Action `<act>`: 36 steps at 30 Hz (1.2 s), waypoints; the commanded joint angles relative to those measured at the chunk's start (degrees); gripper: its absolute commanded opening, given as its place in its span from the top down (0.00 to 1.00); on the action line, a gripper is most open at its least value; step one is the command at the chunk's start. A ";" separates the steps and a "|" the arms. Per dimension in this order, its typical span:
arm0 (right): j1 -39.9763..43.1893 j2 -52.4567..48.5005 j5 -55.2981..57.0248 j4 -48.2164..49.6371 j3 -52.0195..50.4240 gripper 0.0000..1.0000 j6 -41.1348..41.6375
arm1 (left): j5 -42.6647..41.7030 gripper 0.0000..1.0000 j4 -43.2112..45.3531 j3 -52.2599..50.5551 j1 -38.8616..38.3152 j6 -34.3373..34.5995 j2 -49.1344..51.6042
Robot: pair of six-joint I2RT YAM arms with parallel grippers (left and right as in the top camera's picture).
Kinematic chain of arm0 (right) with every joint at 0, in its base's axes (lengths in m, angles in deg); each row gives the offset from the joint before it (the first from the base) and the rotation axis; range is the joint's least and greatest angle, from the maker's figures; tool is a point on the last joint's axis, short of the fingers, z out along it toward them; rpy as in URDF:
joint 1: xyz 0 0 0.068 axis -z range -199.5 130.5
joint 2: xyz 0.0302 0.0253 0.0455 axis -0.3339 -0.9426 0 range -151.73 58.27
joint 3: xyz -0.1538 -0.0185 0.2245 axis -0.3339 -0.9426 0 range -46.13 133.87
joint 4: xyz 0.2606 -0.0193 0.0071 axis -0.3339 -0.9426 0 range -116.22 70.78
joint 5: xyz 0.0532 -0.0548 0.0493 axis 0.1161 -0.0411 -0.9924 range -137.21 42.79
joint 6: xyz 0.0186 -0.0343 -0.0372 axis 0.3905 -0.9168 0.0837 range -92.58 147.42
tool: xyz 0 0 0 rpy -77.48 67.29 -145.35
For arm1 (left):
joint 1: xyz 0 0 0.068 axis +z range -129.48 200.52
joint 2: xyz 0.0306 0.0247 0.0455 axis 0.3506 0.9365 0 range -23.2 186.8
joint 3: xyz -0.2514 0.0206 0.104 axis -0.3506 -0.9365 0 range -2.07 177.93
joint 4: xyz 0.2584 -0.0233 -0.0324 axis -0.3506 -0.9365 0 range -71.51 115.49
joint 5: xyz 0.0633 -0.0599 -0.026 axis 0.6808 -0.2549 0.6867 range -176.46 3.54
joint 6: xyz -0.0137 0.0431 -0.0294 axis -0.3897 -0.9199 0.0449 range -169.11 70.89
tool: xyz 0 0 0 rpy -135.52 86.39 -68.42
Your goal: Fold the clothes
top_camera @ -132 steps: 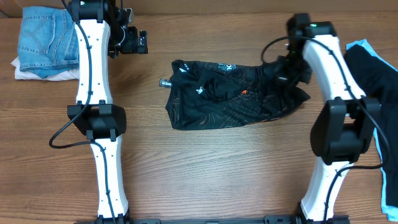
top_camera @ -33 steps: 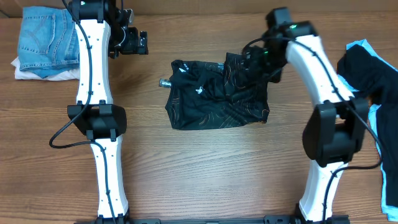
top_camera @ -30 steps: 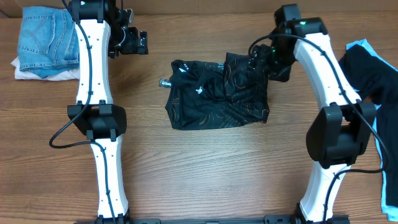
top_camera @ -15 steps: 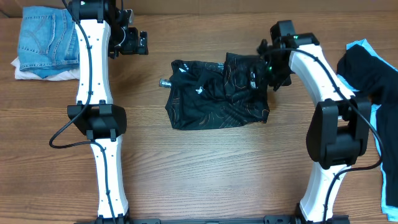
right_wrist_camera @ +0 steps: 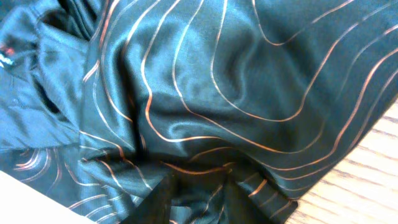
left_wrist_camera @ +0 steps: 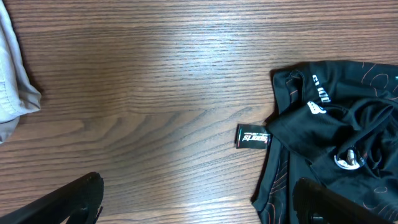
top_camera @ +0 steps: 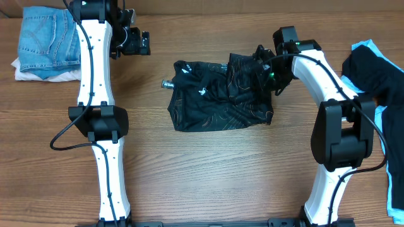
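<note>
The clothes' black jersey (top_camera: pixel 221 94) with thin orange contour lines lies bunched at the table's middle. My right gripper (top_camera: pixel 264 70) sits on its upper right edge. In the right wrist view the jersey (right_wrist_camera: pixel 217 81) fills the frame, and my right gripper (right_wrist_camera: pixel 208 199) is closing on a raised fold of it. My left gripper (top_camera: pixel 136 41) hovers open over bare wood, up and left of the jersey. In the left wrist view my left gripper (left_wrist_camera: pixel 199 211) holds nothing, and the jersey (left_wrist_camera: pixel 336 124) lies to the right. A black-and-light-blue garment (top_camera: pixel 385 82) lies at the right edge.
Folded blue jeans (top_camera: pixel 47 38) rest on a white garment (top_camera: pixel 38 75) at the back left corner; the white cloth (left_wrist_camera: pixel 12 81) shows at the left wrist view's edge. A small black tag (left_wrist_camera: pixel 252 137) sticks out of the jersey's left side. Both arm bases stand at the front edge.
The jersey's right part has been folded over to the left. My right gripper then came down onto the jersey's upper right edge and is now closing on the fabric. The left arm has not moved.
</note>
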 commanded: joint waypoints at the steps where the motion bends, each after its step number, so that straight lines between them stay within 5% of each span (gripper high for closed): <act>1: -0.17 1.22 -2.89 0.20 -0.35 0.87 -0.42 | -0.70 0.00 0.04 -0.31 -0.70 0.46 -1.88; 2: -0.17 1.22 -3.30 0.17 -0.35 0.96 -0.26 | -0.70 0.00 0.07 -0.31 -0.70 0.48 -1.88; 21: -1.31 6.75 -16.83 -20.96 2.38 0.96 6.27 | -0.13 0.00 0.70 -0.31 -0.70 -0.11 -1.88; 34: -9.16 6.69 -10.91 -22.23 0.55 0.96 12.44 | -0.26 0.00 0.59 -0.31 -0.74 -0.09 -1.88; 36: -10.08 6.71 -7.45 -22.25 0.39 0.73 15.21 | -0.26 0.00 0.59 -0.31 -0.74 -0.11 -1.88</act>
